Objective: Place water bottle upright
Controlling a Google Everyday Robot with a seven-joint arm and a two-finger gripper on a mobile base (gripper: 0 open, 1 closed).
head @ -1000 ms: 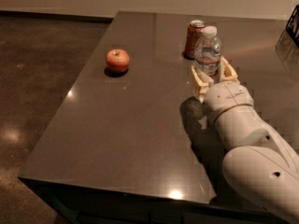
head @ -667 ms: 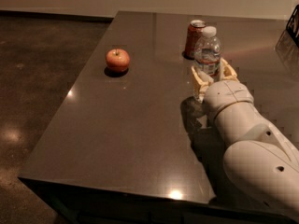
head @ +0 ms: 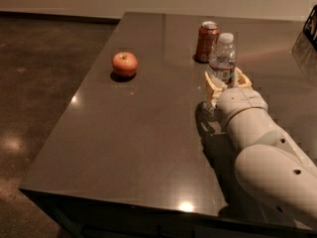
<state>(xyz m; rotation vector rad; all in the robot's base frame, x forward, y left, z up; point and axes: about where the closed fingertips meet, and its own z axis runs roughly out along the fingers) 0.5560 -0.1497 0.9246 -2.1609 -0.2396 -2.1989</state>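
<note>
Little has visibly moved since the earlier frames: the two-finger gripper (head: pixel 226 82) on the cream-white robot arm (head: pixel 257 133) sits at nearly the same spot right of centre, and the clear ribbed plastic water bottle (head: pixel 223 56) with its white cap stands almost where it stood. The gripper's tan fingers (head: pixel 213 87) flank the bottle's lower body and are opening, so it seems to be letting go of the bottle. The bottle is upright on the dark grey polished table (head: pixel 148 133), its label band partly hidden by the fingers. The orange-red aluminium soda can (head: pixel 207 41) stands just beside and behind it, towards the upper part of the frame. If the fingers drag or open unevenly as they let go, the light bottle could tip or knock the can. The round red apple (head: pixel 124 63) lies well apart, left of centre.
</note>
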